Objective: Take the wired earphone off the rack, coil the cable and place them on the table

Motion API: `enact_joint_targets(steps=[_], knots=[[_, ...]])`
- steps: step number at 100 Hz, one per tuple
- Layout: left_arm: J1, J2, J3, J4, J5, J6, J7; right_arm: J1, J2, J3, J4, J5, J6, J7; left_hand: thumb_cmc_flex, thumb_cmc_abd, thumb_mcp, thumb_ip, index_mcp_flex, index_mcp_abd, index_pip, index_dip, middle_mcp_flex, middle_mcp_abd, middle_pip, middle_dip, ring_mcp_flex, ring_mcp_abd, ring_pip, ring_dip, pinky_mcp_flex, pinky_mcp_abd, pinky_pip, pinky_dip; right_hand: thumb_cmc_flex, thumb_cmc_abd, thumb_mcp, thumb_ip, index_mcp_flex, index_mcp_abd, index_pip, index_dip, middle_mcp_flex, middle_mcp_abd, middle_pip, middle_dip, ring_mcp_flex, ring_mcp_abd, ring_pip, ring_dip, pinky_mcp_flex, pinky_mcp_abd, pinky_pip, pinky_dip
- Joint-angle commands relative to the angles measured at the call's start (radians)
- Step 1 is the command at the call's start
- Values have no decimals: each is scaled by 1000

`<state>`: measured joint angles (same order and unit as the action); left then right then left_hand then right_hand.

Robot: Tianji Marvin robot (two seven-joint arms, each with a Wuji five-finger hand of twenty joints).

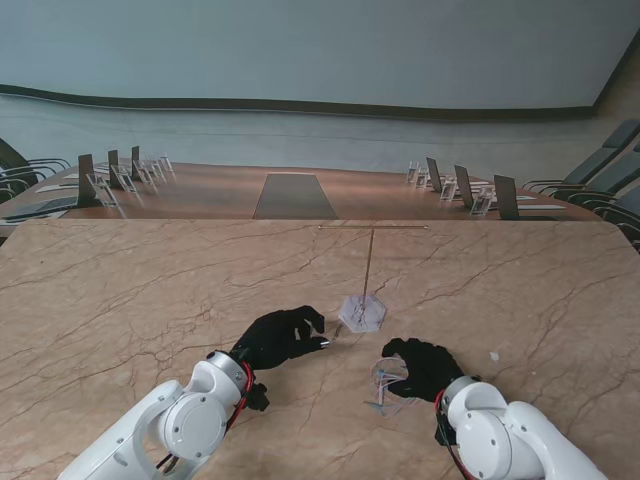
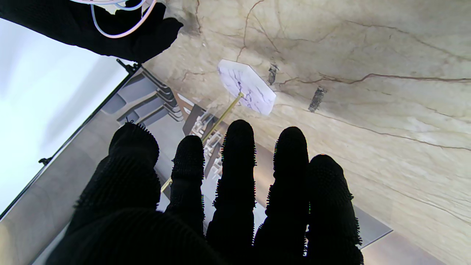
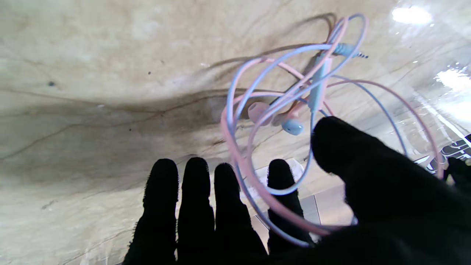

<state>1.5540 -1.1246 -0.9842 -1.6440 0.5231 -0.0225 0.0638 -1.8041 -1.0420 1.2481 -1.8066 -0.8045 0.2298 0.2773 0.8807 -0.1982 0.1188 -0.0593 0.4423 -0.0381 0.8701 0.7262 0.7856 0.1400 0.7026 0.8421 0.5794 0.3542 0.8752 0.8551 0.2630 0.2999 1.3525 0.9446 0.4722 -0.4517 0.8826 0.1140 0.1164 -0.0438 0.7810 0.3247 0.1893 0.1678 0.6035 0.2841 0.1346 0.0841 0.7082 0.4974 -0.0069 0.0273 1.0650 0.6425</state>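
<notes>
The wired earphone point(image 1: 387, 385) is a loose pink and blue coil point(image 3: 279, 106) hanging just over the table beside my right hand point(image 1: 428, 366). Its loops run around the forefinger and inside the thumb of that hand point(image 3: 198, 213), and both earbuds and the plug dangle toward the marble. The rack point(image 1: 368, 270), a thin gold T-shaped rod on a hexagonal marble base point(image 2: 246, 86), stands bare between my hands. My left hand point(image 1: 282, 337) hovers partly open just left of the base, fingers point(image 2: 238, 165) stretched toward it, holding nothing.
The beige veined marble table point(image 1: 130, 300) spreads wide on both sides and beyond the rack. A tiny white speck point(image 1: 493, 355) lies right of my right hand. Farther back is a conference table point(image 1: 290, 195) with chairs and name stands.
</notes>
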Motion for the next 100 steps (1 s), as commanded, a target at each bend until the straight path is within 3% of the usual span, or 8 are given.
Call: enact_joint_targets(steps=[1, 9, 16, 21, 25, 36, 65, 100], knots=[[11, -5, -1, -1, 1, 3, 1, -6, -1, 3, -1, -6, -9, 0, 19, 35, -18, 13, 24, 3, -23, -11, 3, -8, -12, -11, 6, 2, 6, -6, -5, -5, 6, -3, -37, 44, -20, -12, -32, 23, -90, -76, -16, -37, -114, -41, -23, -42, -106, -41, -29, -39, -79, -18], [10, -4, -1, 0, 1, 2, 1, -3, -1, 7, 3, -5, -15, -4, 17, 37, -19, 13, 25, 3, -25, -12, 2, -10, -13, -12, 6, 1, 5, -6, -6, -5, 6, -3, -44, 47, -40, -18, -34, 46, -219, -140, -15, -60, -235, -81, -12, -79, -259, -99, -36, -56, -182, -34], [10, -4, -1, 0, 0, 2, 0, 0, -1, 9, 6, -4, -15, -3, 18, 36, -19, 13, 24, 2, -27, -13, 2, -9, -12, -12, 6, 1, 5, -6, -6, -6, 6, -3, -53, 57, -80, -37, -29, 74, -439, -188, -17, -64, -347, -122, -11, -108, -400, -150, -46, -70, -269, -44], [10, -4, 0, 0, 0, 3, -1, 4, -1, 10, 8, -8, -11, 2, 17, 37, -19, 13, 25, 3, -28, -14, 3, -12, -12, -12, 6, -1, 5, -6, -5, -6, 6, -4, -52, 59, -106, -51, 18, 95, -731, 30, -22, -57, -403, -141, -14, -113, -450, -160, -43, -71, -312, -37], [10, -4, 0, 0, 0, 3, -1, 7, 1, 12, 8, -9, -8, 14, 17, 38, -19, 14, 25, 2, -29, -15, 3, -11, -12, -12, 7, -1, 5, -6, -5, -6, 6, -4, -52, 65, -131, -63, 27, 103, -807, 58, -27, -56, -455, -166, -18, -122, -489, -176, -46, -77, -338, -45], [9, -4, 0, 1, 1, 4, -1, 15, -3, 13, 30, -12, -12, -12, 18, 37, -19, 13, 24, 4, -31, -16, 2, -10, -12, -12, 6, 0, 5, -6, -6, -6, 6, -4, -58, 49, -173, -109, 32, 99, -824, 15, -28, -58, -481, -177, -21, -124, -510, -172, -36, -82, -369, -44], [2, -5, 2, 7, 6, 9, 3, 38, -8, 44, 73, -17, -56, -52, 19, 36, -20, 13, 25, 2, -35, -17, 3, -11, -12, -12, 6, 1, 5, -6, -6, -7, 6, -4, -117, 1, -252, -171, 40, 78, -828, -111, -46, -76, -560, -151, -33, -152, -594, -187, -43, -141, -508, -65], [-12, -6, 11, 20, 10, 15, 2, 43, -9, 86, 96, -13, -112, -63, 20, 35, -18, 13, 25, 3, -37, -19, 2, -10, -12, -12, 6, 1, 4, -6, -7, -6, 6, -5, -92, -28, -249, -173, 41, 73, -813, -126, -54, -79, -582, -99, -39, -152, -610, -189, -41, -177, -573, -80]])
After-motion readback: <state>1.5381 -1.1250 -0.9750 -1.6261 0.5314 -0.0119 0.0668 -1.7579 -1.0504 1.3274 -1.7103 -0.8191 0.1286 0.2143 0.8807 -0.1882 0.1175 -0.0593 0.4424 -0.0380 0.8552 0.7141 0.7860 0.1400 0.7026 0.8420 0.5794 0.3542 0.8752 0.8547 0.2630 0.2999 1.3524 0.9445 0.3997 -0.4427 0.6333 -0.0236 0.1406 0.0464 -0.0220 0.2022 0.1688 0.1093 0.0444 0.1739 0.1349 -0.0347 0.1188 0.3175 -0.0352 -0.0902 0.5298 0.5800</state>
